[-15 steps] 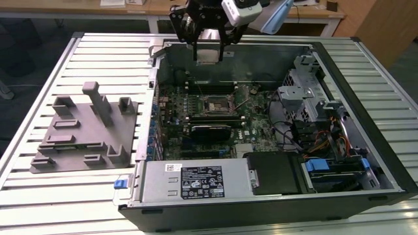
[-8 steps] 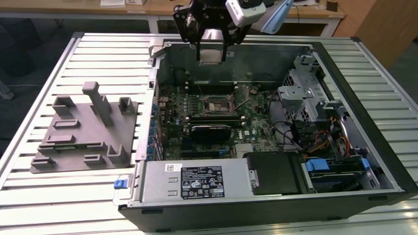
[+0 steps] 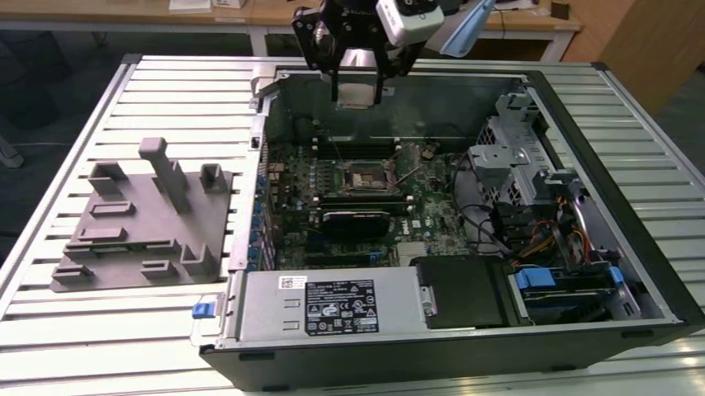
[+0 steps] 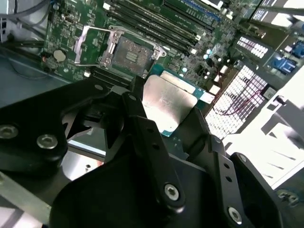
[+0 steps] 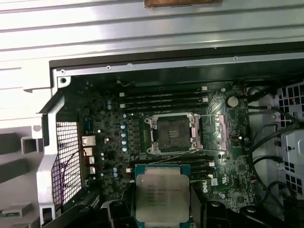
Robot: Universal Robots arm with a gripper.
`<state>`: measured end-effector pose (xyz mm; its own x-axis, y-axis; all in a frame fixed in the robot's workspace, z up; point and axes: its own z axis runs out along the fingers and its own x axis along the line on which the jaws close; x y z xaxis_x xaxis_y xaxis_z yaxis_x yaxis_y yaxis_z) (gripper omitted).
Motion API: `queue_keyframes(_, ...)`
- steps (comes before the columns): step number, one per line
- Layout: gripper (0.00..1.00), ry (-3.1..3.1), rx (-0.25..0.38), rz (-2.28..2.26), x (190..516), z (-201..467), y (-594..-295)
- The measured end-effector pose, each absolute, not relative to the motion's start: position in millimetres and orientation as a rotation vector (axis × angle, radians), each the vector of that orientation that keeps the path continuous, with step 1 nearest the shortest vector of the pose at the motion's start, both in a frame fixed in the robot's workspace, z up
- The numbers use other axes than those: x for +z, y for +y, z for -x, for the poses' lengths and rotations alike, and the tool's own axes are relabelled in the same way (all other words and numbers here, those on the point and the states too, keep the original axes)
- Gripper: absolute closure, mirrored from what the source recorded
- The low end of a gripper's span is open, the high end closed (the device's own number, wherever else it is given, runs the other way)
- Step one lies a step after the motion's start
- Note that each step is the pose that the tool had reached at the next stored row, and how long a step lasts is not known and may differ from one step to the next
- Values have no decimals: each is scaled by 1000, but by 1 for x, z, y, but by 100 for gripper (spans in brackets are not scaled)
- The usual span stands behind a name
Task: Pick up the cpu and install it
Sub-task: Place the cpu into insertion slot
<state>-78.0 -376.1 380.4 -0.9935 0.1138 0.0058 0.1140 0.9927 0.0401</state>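
My gripper [image 3: 358, 87] hangs above the motherboard in the open computer case [image 3: 617, 107], shut on the cpu [image 3: 355, 94], a thin square chip with a silvery top. In both wrist views the cpu [image 5: 162, 194] [image 4: 168, 100] sits between the two black fingers [image 4: 142, 123]. The open socket [image 3: 366, 175] lies on the motherboard roughly straight below the gripper, its metal frame folded back. In the first wrist view the socket [image 5: 172, 134] is just past the chip's edge, and in the second wrist view the socket [image 4: 130, 53] shows beyond the chip.
A grey plastic fixture block [image 3: 144, 223] stands on the slatted table at the exterior view's left. Inside the case are memory sticks [image 3: 352, 198], a power supply [image 3: 330, 305], a drive cage [image 3: 518, 165] and loose cables [image 3: 551, 239].
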Motion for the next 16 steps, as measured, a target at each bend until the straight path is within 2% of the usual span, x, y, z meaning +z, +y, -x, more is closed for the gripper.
queue_keyframes(16,46,-3105,-64,477,380,78,-376)
